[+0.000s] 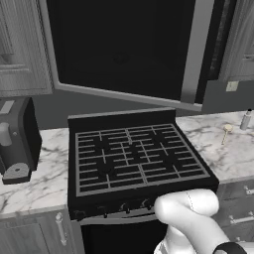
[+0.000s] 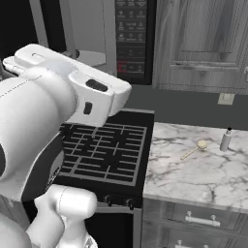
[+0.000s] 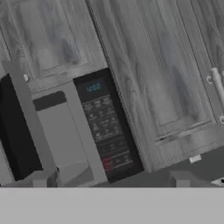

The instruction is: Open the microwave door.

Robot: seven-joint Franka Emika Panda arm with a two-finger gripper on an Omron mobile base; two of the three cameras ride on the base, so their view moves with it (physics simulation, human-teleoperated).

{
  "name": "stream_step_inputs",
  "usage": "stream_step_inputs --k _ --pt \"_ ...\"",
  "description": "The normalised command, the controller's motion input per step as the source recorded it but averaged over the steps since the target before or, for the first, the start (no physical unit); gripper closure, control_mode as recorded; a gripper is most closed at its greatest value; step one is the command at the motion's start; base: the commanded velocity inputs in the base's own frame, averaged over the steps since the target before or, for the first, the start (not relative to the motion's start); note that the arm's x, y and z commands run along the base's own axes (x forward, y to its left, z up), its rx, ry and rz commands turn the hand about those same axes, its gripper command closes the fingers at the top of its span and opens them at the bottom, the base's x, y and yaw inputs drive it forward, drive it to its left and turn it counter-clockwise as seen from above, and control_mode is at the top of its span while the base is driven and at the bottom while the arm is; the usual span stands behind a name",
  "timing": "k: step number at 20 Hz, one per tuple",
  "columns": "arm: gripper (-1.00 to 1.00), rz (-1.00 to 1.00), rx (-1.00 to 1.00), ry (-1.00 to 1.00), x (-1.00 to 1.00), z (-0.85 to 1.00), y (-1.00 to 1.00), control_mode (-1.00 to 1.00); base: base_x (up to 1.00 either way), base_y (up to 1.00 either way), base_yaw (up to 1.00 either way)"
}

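Microwave door [image 1: 124, 49] swung open over the stove [image 1: 134, 158], we see its grey frame and handle bar [image 1: 196, 49]. Claw [image 3: 109, 181] fingers spread apart, gripping nothing, facing the microwave [image 3: 78, 131] cavity and button panel [image 3: 105, 127]; cabinets [image 3: 166, 65] beyond.

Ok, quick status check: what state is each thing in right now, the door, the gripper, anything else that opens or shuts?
microwave door: swung open, its black glass panel angled out over the stove.
microwave: cavity exposed, grey interior showing beside the button panel.
gripper: open, fingertips apart, holding nothing.
upper cabinet: doors shut.
stove: oven door shut.
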Motion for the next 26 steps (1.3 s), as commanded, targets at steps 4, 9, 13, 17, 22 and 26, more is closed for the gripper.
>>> stream_step_inputs --k 4,9,13,17,22,26 --pt "-1.00 0.11 0.73 0.66 0.21 -0.20 -0.60 -1.00 0.00 0.00 0.00" --pt "-1.00 0.18 0.78 0.64 0.16 -0.56 -0.47 -1.00 0.00 0.00 0.00" --pt "-1.00 0.17 0.63 0.43 0.41 -0.77 0.13 -1.00 0.00 0.00 0.00" --pt "-1.00 0.18 0.55 0.18 0.47 -0.66 0.61 -1.00 0.00 0.00 0.00" --pt "-1.00 0.22 0.45 0.04 0.62 -0.10 0.73 -1.00 0.00 0.00 0.00" --pt "-1.00 0.31 0.42 0.13 0.63 0.00 0.44 -1.00 0.00 0.00 0.00"
